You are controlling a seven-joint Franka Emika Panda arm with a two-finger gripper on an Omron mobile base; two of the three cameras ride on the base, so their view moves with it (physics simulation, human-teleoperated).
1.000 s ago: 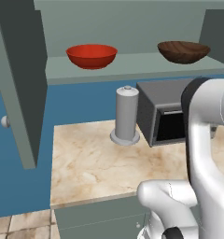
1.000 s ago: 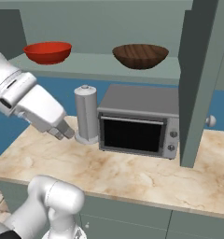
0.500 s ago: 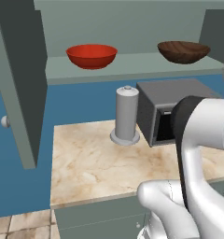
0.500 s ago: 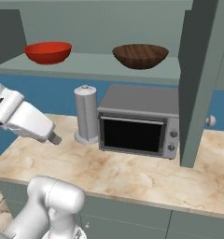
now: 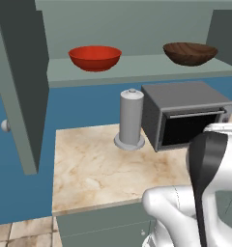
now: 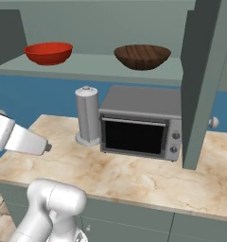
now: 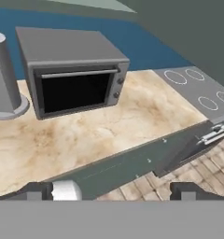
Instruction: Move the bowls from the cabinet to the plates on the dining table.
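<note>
Gripper (image 7: 111, 190), seen from the hand camera, shows two dark fingertips spread wide apart at the bottom of the frame with nothing between them, so it is open and empty. In the right base camera the white forearm ends low at the left, above the front edge of the counter (image 6: 134, 175), well below the shelf. The hand looks down and across the worktop, not at the bowls, so the reach toward them has probably not yet started.

Both bowls sit on the pale green shelf of the open cabinet (image 5: 137, 70). One is the red bowl (image 5: 94, 57), toward the left; the other is the wooden bowl (image 5: 190, 53), toward the right. They stand well apart, each upright with its open side up, near the shelf's front edge, which should make them easy to take by the rim. An open cabinet door (image 6: 207, 80) hangs down at the right.

Below the shelf, a beige marble-patterned counter holds a grey toaster oven (image 6: 139, 122) with a dark glass door. Just beside it, on its left, stands a grey paper towel holder (image 6: 87, 115). Behind is a blue wall. A stovetop (image 7: 198, 88) with ring burners lies past the counter's far end, over a tiled floor.
</note>
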